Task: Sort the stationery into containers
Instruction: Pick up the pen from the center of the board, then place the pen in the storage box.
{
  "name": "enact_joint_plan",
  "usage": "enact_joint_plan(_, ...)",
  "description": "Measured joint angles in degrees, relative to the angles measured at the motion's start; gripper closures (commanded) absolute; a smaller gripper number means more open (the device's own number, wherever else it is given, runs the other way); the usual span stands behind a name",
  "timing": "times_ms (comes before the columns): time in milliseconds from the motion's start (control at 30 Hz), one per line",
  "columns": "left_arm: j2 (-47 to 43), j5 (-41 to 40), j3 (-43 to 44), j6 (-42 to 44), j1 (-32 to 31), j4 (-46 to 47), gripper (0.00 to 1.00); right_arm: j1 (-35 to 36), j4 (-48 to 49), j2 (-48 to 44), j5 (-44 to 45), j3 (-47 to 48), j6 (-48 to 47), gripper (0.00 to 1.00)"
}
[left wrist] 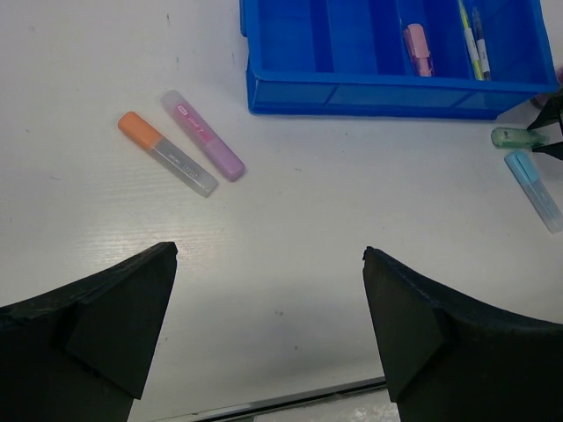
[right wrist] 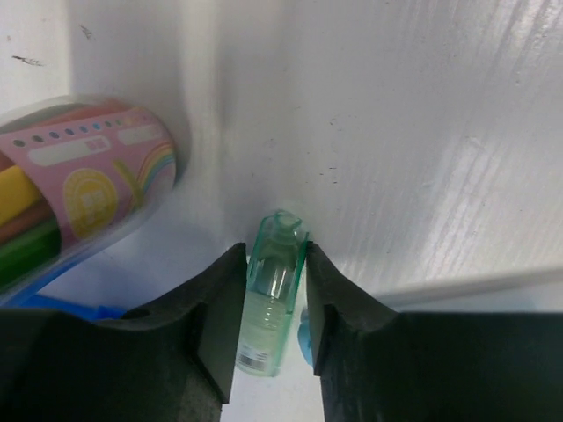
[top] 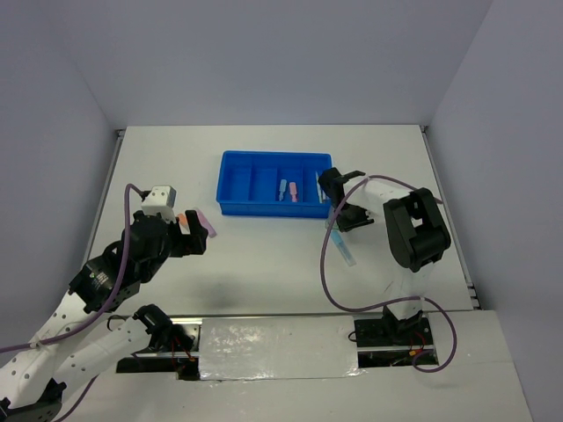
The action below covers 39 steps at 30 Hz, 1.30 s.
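Observation:
The blue compartment tray (top: 236,180) stands at the middle back and holds a pink-capped item (left wrist: 417,48) and thin yellow and white pens (left wrist: 473,44). My right gripper (right wrist: 274,255) is closing on a green marker (right wrist: 274,294) at table level, just off the tray's right front corner (top: 345,218). A light blue marker (top: 343,249) lies beside it. An orange marker (left wrist: 167,153) and a purple marker (left wrist: 203,135) lie side by side left of the tray. My left gripper (left wrist: 269,255) is open and empty, above the table just near of them.
A clear tube with a pink printed label (right wrist: 79,176) and coloured items inside lies close on the left of my right fingers. The table's near edge with a metal strip (left wrist: 290,400) lies just below my left gripper. White walls enclose the table.

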Motion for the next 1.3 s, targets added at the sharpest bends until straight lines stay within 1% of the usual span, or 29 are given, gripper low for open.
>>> enact_joint_plan(33, 0.0, 0.0, 0.0, 0.0, 0.0, 0.0, 0.01, 0.0, -0.24, 0.0, -0.13, -0.02, 0.0, 0.66)
enact_joint_plan(100, 0.0, 0.0, 0.0, 0.0, 0.0, -0.02, 0.01, -0.07, -0.63, 0.0, -0.33, -0.02, 0.04, 0.69)
enact_joint_plan(233, 0.0, 0.0, 0.0, 0.0, -0.04, 0.0, 0.01, -0.09, -0.33, -0.42, -0.66, -0.48, 0.17, 0.82)
enact_joint_plan(300, 0.0, 0.0, 0.0, 0.0, -0.07, 0.0, 0.01, -0.09, 0.33, -1.2, -0.94, -1.36, 0.2, 0.92)
enact_joint_plan(400, 0.0, -0.02, 0.0, 0.0, -0.07, -0.02, 0.01, -0.09, 0.52, -2.36, -1.6, -1.99, 0.17, 0.97)
enact_joint_plan(533, 0.0, 0.0, 0.0, 0.0, -0.11, -0.02, 0.01, -0.09, 0.33, -5.64, -1.73, -1.92, -0.02, 1.0)
enact_joint_plan(800, 0.02, -0.02, 0.0, 0.0, -0.11, 0.0, 0.01, -0.09, -0.7, -19.96, -0.59, -1.09, -1.14, 1.0)
enact_joint_plan(900, 0.15, -0.02, 0.0, 0.0, -0.11, -0.02, 0.01, -0.02, 0.07, -23.98, -0.44, -1.11, -3.43, 1.0)
enact_joint_plan(933, 0.22, -0.02, 0.0, 0.0, -0.11, -0.02, 0.01, 0.04, 1.46, -25.07, -0.52, -1.22, -6.16, 1.0)
enact_joint_plan(1000, 0.42, -0.02, 0.0, 0.0, -0.11, -0.02, 0.01, 0.22, 8.35, -26.47, -1.49, -1.9, -13.75, 1.0)
enact_joint_plan(1067, 0.57, -0.02, 0.0, -0.02, -0.11, -0.02, 0.01, 0.55, 14.75, -25.24, -3.3, -0.9, -21.14, 1.0)
enact_joint_plan(1133, 0.68, -0.04, 0.0, -0.02, -0.11, -0.02, 0.01, 1.09, 18.01, -20.17, -5.27, 4.09, -29.53, 1.0)
enact_joint_plan(1167, 0.66, -0.02, 0.0, -0.02, -0.11, -0.02, 0.01, 1.51, 18.84, -16.85, -7.17, 8.04, -34.84, 1.0)
enact_joint_plan(1233, 0.66, -0.04, 0.0, -0.02, -0.11, 0.0, 0.01, 2.36, 23.58, -7.54, -10.73, 18.1, -44.06, 1.0)
enact_joint_plan(1300, 0.7, -0.04, 0.0, -0.02, -0.13, -0.02, 0.01, 3.23, 27.98, -0.94, -14.71, 24.09, -53.27, 1.0)
